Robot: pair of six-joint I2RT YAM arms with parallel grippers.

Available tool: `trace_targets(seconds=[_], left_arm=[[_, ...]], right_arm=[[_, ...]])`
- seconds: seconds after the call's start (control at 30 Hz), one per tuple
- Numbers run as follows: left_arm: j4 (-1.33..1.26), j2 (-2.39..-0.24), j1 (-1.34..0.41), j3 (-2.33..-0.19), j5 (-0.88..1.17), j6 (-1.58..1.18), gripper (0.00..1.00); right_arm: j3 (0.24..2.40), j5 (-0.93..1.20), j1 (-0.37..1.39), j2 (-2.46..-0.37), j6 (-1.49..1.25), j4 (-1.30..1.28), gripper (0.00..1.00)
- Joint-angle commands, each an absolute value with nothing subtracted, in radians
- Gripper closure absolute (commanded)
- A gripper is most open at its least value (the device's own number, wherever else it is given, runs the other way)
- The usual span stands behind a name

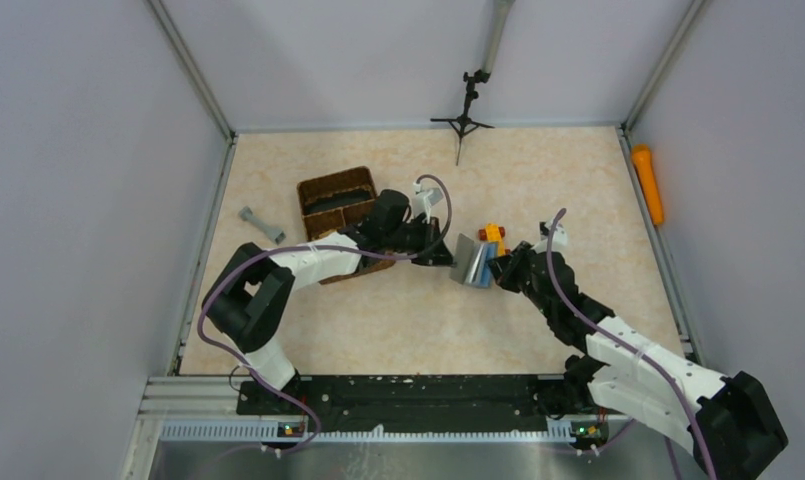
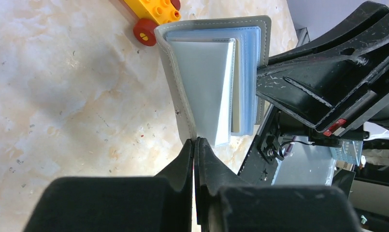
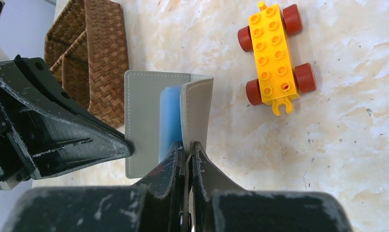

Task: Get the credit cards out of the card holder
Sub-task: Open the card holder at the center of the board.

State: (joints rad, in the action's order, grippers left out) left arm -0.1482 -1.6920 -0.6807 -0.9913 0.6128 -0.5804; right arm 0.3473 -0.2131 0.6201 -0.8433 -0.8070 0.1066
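Note:
The grey card holder [image 1: 469, 262] is half open in the air above mid-table, held between both grippers. My left gripper [image 1: 448, 257] is shut on the edge of one grey cover [image 2: 179, 92], its fingertips [image 2: 188, 147] pinching it. My right gripper [image 1: 497, 270] is shut on the other cover [image 3: 198, 108], beside the blue inner sleeves [image 3: 170, 116]. In the left wrist view the pale pockets [image 2: 204, 82] fan open. A cream edge [image 2: 236, 92] shows between them, but I cannot tell the credit cards apart. No card lies loose on the table.
A yellow toy brick with red wheels [image 1: 492, 235] lies just behind the holder, also in the right wrist view [image 3: 273, 58]. The brown wicker basket [image 1: 336, 205] sits under the left arm. A grey dumbbell-shaped piece [image 1: 262, 224] lies far left; a small tripod [image 1: 464, 118] stands at the back.

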Motion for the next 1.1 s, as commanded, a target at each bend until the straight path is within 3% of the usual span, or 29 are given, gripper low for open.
trace_targets(seconds=[0.0, 0.07, 0.17, 0.33, 0.57, 0.8, 0.93, 1.07], left_arm=[[-0.148, -1.697, -0.68, -1.009, 0.604, -0.558, 1.0], [-0.127, -1.703, -0.68, -1.019, 0.593, -0.553, 1.0], [-0.097, -1.727, -0.68, -1.041, 0.599, -0.55, 1.0], [-0.097, -1.737, -0.68, -1.046, 0.612, -0.556, 1.0], [-0.06, -1.761, -0.68, -1.063, 0.593, -0.559, 1.0], [0.147, -1.827, -0.681, -1.155, 0.459, -0.498, 1.0], [0.208, -1.866, -0.681, -1.194, 0.432, -0.49, 1.0], [0.255, -1.892, -0.682, -1.219, 0.408, -0.479, 1.0]], right_arm=[[0.356, -0.211, 0.632, -0.841, -0.816, 0.169, 0.98], [0.355, -0.229, 0.631, -0.845, -0.817, 0.149, 0.71], [0.332, -0.206, 0.621, -0.842, -0.822, 0.18, 0.49], [0.301, -0.113, 0.602, -0.858, -0.825, 0.268, 0.42], [0.362, -0.093, 0.591, -0.974, -0.822, 0.189, 0.25], [0.418, -0.188, 0.591, -0.993, -0.815, 0.02, 0.26], [0.43, -0.271, 0.589, -0.979, -0.805, -0.082, 0.17], [0.421, -0.282, 0.567, -0.963, -0.791, -0.118, 0.15]])
